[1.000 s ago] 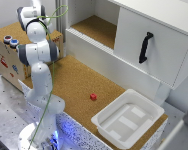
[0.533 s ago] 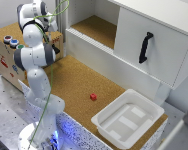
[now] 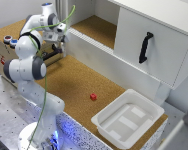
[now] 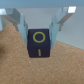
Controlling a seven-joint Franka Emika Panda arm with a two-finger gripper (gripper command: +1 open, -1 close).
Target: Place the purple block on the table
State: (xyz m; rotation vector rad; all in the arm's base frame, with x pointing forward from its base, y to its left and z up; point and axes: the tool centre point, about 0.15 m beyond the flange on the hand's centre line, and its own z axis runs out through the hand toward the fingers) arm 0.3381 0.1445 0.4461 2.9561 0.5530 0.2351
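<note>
Gripper (image 4: 39, 31) clamped on purple block (image 4: 39, 44), hanging high above tabletop (image 3: 79, 82) near button box (image 3: 6, 50). Lower straight, release only on contact, avoid tipping.

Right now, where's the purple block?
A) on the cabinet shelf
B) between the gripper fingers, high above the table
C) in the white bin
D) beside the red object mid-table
B: the wrist view shows the purple block, with its yellow markings, sitting between the fingers of the gripper over the table. It doesn't touch the cork yet.
</note>
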